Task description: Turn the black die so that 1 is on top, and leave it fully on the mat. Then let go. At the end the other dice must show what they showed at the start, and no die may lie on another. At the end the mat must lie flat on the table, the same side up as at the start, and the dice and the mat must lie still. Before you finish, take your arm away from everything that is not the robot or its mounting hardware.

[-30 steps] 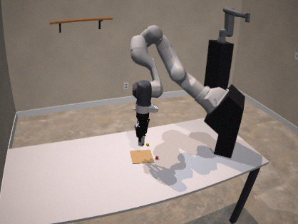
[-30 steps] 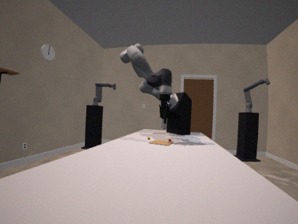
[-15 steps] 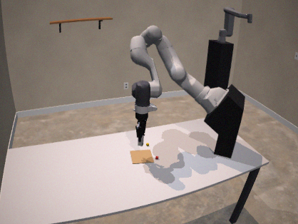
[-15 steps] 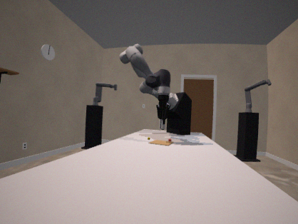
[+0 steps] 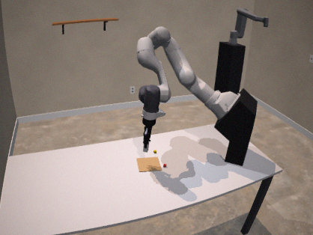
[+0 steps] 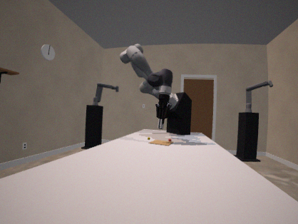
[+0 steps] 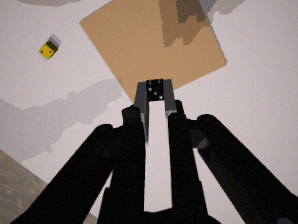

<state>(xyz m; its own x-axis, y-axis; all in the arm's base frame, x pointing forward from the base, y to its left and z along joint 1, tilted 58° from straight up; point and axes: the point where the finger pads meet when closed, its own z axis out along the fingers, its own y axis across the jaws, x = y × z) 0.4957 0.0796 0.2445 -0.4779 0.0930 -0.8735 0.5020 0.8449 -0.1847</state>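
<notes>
Top view, arm: you see it reaching from its dark base at 3 o'clock down toward the middle of the desk (image 5: 75,187), wrist pointing straight down.
Top view, claw (image 5: 146,148): it hangs above the desk just past the 12 o'clock edge of the mat (image 5: 149,164); the fingers look narrow, and what sits between them is too small to make out here.
Top view, other dice: the yellow die (image 5: 154,151) lies on the desk off the mat's 1 o'clock corner; the red die (image 5: 165,165) lies on the desk just beside the mat's 3 o'clock edge. Both are apart from the mat and from each other.
Exterior view, claw (image 6: 161,125): you see it raised clear of the desk (image 6: 150,185), above the far end where the mat (image 6: 160,143) lies flat.
Exterior view, dice: the yellow die (image 6: 148,138) sits at the mat's 10 o'clock, the red die (image 6: 170,140) at its 2 o'clock edge.
Wrist view, claw (image 7: 156,97): it is clenched on the black die (image 7: 155,90), which is pinched between the two fingertips with white pips facing you; the count is too blurred to read.
Wrist view, black die: it is held in the air over the desk, right at the mat's (image 7: 130,40) 6 o'clock edge.
Wrist view, yellow die (image 7: 49,48): it lies on the desk at 10 o'clock, well apart from the mat.
</notes>
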